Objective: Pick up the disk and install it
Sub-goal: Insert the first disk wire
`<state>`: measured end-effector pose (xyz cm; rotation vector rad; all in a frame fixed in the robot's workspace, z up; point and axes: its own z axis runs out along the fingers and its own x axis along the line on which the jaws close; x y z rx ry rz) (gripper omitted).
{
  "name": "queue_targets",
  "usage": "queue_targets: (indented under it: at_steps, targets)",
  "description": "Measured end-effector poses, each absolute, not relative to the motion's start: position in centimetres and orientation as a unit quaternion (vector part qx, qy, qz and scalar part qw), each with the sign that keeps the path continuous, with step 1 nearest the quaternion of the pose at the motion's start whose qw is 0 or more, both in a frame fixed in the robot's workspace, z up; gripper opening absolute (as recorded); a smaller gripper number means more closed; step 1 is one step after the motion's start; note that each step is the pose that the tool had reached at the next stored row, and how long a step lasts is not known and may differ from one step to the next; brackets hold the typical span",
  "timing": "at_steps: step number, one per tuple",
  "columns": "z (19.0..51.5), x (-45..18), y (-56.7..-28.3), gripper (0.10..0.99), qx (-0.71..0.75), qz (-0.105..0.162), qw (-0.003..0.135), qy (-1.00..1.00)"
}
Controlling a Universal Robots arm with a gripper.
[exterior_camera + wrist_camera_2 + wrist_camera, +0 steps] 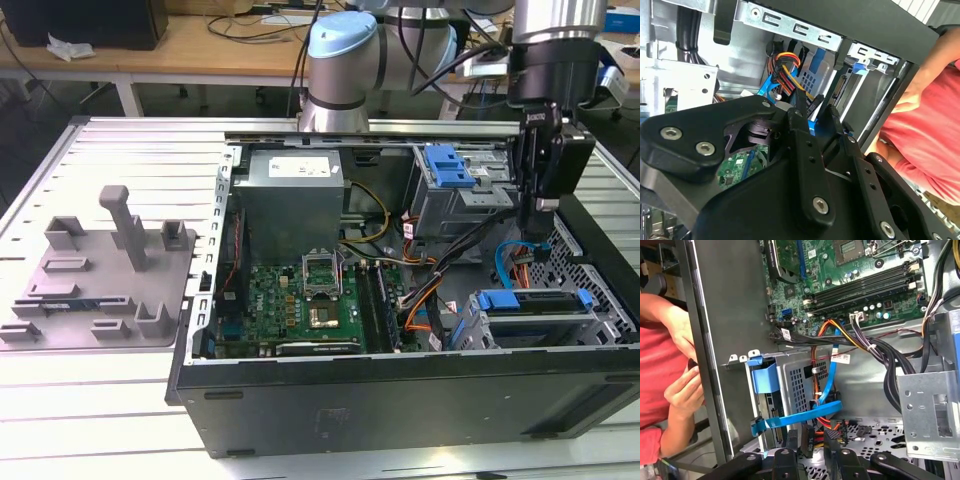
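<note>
We see gripper [810, 447] near the grey drive cage [797, 375] inside the open computer case [725, 315]. Blue cable [831, 375] runs across the cage, motherboard [860, 270] beyond, and a person's hand [685, 390] outside the case.

We find the open computer case [400, 405] on the table [110, 420], with the fixture [100, 290] beside it on the exterior view's left. Inside, the motherboard [300, 300] lies toward that side, with the power supply [290, 200] behind it. Toward the right, the rear drive cage [455, 195] stands behind the front drive cage [545, 318], and the gripper [537, 235] hangs above the gap between them.
</note>
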<state>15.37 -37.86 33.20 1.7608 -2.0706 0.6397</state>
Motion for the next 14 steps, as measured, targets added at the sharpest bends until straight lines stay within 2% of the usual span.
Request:
queue_targets:
  at_steps: [14]
  targets:
    - [32.54, 15.14, -37.25, 0.341, 0.616, 0.241, 0.176, -0.729]
